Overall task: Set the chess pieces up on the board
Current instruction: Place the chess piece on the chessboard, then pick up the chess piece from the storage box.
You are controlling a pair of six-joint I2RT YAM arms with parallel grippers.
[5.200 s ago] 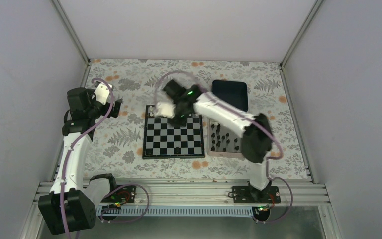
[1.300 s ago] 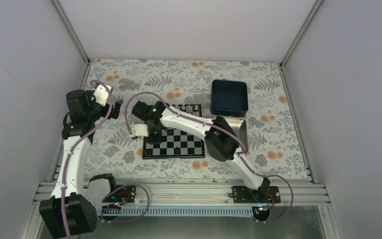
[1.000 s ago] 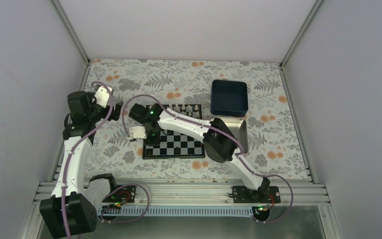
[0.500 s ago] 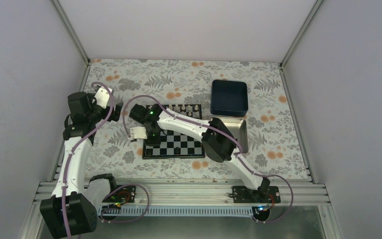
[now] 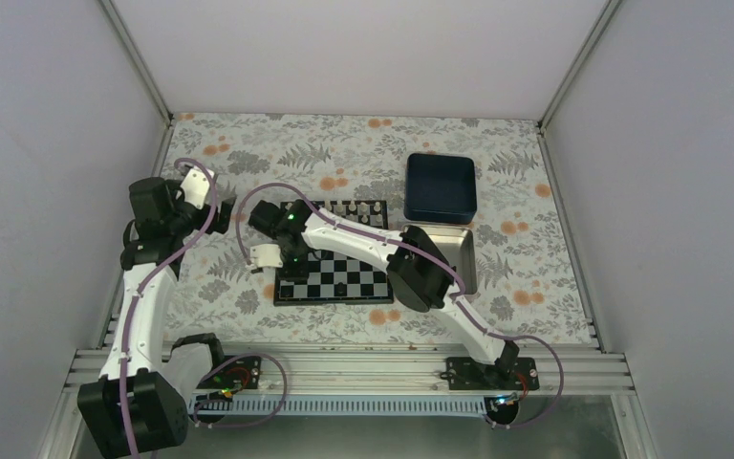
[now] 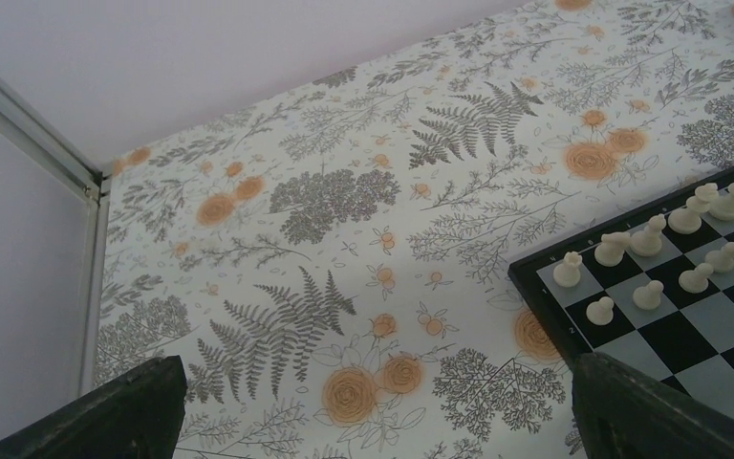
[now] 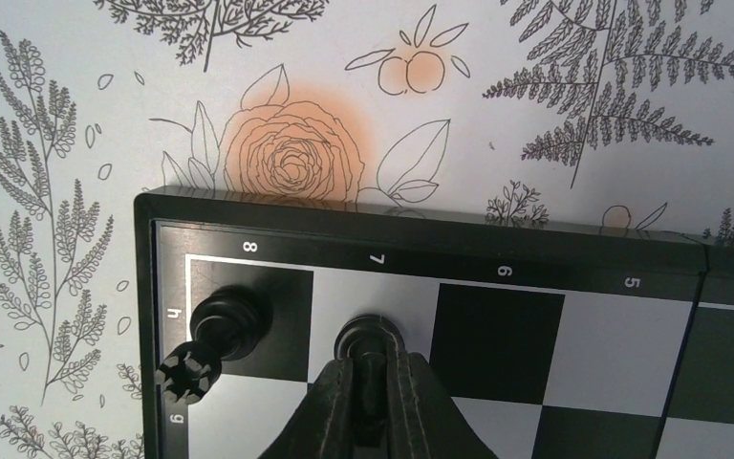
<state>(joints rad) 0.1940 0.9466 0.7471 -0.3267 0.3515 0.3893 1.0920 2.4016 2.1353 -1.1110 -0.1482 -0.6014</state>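
My right gripper [image 7: 371, 371] hangs at the corner of the board [image 7: 420, 239], with its fingers closed tight on a black piece [image 7: 368, 335] that stands on the square next to the corner one. By that corner I see one other black piece [image 7: 231, 316]. My left gripper [image 6: 373, 382] is off the board, near the white pieces [image 6: 645, 239], wide open and empty.

Table [image 5: 248, 153]: board [image 5: 373, 283], blue tray [image 5: 440, 186], silver tray [image 5: 464, 263]

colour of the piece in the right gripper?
Black chess piece, on a silvery-white square; clearest in the right wrist view.
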